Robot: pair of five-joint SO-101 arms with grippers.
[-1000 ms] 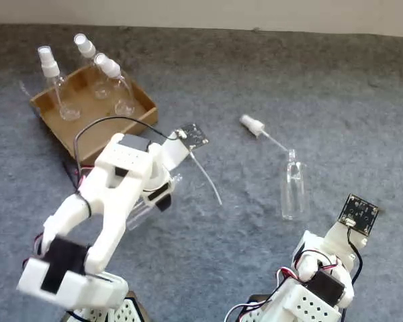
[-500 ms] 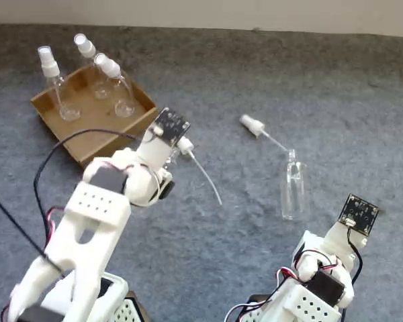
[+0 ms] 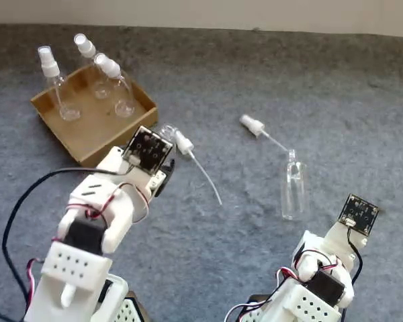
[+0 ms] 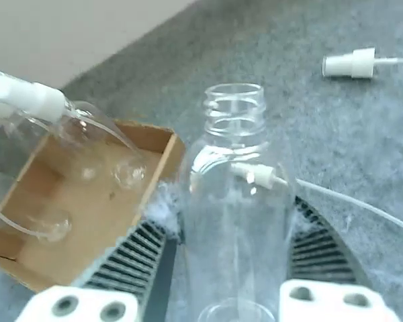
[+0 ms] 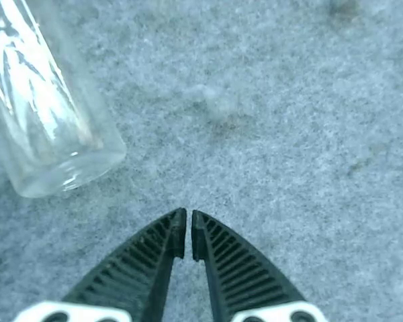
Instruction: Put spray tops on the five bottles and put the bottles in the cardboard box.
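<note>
My left gripper (image 4: 232,231) is shut on a clear uncapped bottle (image 4: 234,168), its open neck pointing away from the wrist. In the high view this bottle (image 3: 168,131) is just off the near right corner of the cardboard box (image 3: 87,137). A loose spray top (image 3: 184,143) with a long tube lies right beside the bottle's neck. A second spray top (image 3: 252,125) lies farther right, near another uncapped bottle (image 3: 293,188) lying on its side. Three capped bottles (image 3: 107,84) stand in the box. My right gripper (image 5: 186,231) is shut and empty, near that lying bottle's base (image 5: 50,127).
Grey carpet (image 3: 255,67) covers the table. The right arm (image 3: 326,268) sits low at the front right edge. The box's near half (image 4: 74,221) has bare floor. Open carpet lies between the two loose spray tops and along the far side.
The left arm has risen almost straight up, lifting the bottle from low beside the box. The right arm has not moved.
</note>
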